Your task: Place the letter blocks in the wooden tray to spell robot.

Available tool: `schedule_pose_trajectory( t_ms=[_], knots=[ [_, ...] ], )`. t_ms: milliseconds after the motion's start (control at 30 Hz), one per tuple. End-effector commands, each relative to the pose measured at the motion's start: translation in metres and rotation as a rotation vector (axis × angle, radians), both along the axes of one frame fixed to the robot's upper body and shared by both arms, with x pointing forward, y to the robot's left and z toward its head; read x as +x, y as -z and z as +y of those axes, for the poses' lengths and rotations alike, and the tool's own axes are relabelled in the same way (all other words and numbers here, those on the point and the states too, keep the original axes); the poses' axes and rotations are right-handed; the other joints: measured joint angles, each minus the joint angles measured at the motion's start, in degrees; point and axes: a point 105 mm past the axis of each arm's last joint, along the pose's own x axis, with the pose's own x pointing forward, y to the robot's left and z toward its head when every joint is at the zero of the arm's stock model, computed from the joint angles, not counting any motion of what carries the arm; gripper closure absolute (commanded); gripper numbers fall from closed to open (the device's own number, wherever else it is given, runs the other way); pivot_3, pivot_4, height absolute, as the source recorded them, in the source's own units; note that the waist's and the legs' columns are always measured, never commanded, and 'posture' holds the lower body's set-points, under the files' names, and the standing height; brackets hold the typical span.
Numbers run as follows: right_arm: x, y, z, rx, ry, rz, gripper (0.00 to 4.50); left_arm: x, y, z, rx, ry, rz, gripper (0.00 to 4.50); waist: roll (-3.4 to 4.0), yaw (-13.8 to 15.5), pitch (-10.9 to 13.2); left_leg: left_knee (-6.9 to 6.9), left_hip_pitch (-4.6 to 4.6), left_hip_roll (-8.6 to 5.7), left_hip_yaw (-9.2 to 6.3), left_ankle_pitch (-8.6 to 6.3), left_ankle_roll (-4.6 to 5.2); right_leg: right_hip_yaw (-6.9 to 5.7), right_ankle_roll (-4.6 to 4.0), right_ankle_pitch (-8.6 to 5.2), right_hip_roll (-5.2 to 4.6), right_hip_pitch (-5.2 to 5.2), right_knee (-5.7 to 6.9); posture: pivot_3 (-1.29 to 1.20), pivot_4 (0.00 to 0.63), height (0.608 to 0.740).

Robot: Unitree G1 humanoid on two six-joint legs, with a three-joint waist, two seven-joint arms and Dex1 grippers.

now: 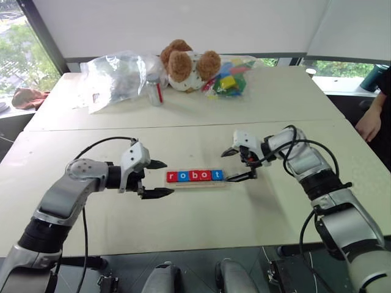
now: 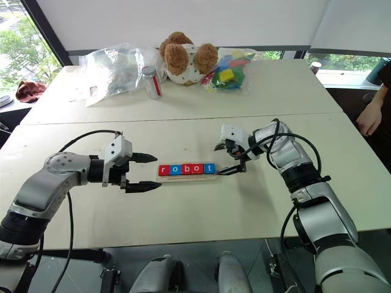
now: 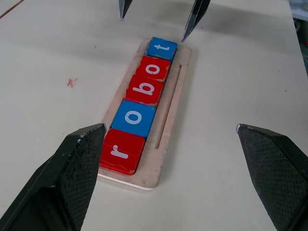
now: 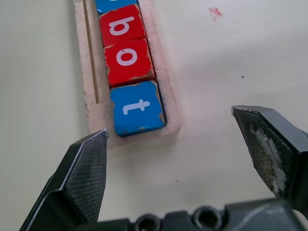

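At centre of pale table (image 1: 201,244), wooden tray (image 3: 166,139) lying crosswise, holding five letter blocks (image 1: 194,176) in a row reading r-o-b-o-t. At its 9 o'clock, left gripper (image 1: 160,179), fingers spread wide, empty. At its 3 o'clock, right gripper (image 1: 237,165), fingers likewise parted, gripping nothing, lower tip near the t block (image 4: 138,108).

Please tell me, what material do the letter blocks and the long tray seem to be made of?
The letter blocks look like wood with a glossy red or blue painted top: the paint is chipped at the edges and pale material shows at the worn corners. The tray seems to be pale unpainted wood, matte, with a thin groove cut along it. I cannot be sure it is solid wood.
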Motion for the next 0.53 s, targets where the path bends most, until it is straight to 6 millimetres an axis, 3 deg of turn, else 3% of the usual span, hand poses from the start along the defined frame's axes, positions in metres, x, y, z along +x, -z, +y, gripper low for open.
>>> schedule_pose_trajectory(
  t_ms=[33, 167, 333, 433, 533],
  knots=[
    [-0.002, -0.028, -0.007, 0.080, 0.036, -0.052, 0.02, 0.001, -0.011, 0.016, -0.019, -0.057, -0.032, 0.00, 0.00, 0.0, 0.0, 0.00, 0.00, 0.00, 0.00, 0.00, 0.00, 0.01, 0.00, 0.00, 0.00, -0.01, 0.00, 0.00, 0.150, 0.740],
    [-0.026, -0.038, -0.024, 0.211, 0.154, 0.055, 0.02, -0.012, 0.000, 0.039, -0.029, -0.145, 0.068, 0.00, 0.00, 0.2, 0.0, -0.09, -0.03, 0.02, -0.03, -0.05, 0.07, 0.00, 0.00, 0.00, -0.02, -0.05, -0.02, 0.00, 0.150, 0.740],
    [-0.063, -0.019, -0.052, 0.319, 0.415, 0.137, 0.02, -0.022, 0.010, 0.070, -0.037, -0.298, 0.120, 0.00, -0.02, 0.7, 0.0, -0.08, -0.12, 0.02, -0.16, -0.23, 0.35, -0.03, -0.01, -0.01, -0.09, -0.02, -0.11, 0.00, 0.150, 0.740],
    [-0.074, -0.009, -0.072, 0.356, 0.602, 0.126, 0.02, -0.025, 0.015, 0.080, -0.062, -0.356, 0.134, 0.00, -0.01, 0.5, 0.0, -0.02, -0.13, -0.02, -0.11, -0.23, 0.35, 0.02, -0.01, 0.00, -0.16, 0.00, -0.12, 0.00, 0.150, 0.740],
    [-0.081, -0.003, -0.078, 0.380, 0.691, 0.123, 0.02, -0.024, 0.019, 0.085, -0.094, -0.394, 0.143, 0.00, -0.01, 0.4, 0.0, -0.02, 0.00, -0.02, -0.10, -0.22, 0.34, 0.02, -0.06, 0.03, -0.17, 0.10, -0.08, 0.00, 0.150, 0.740]
  ],
)
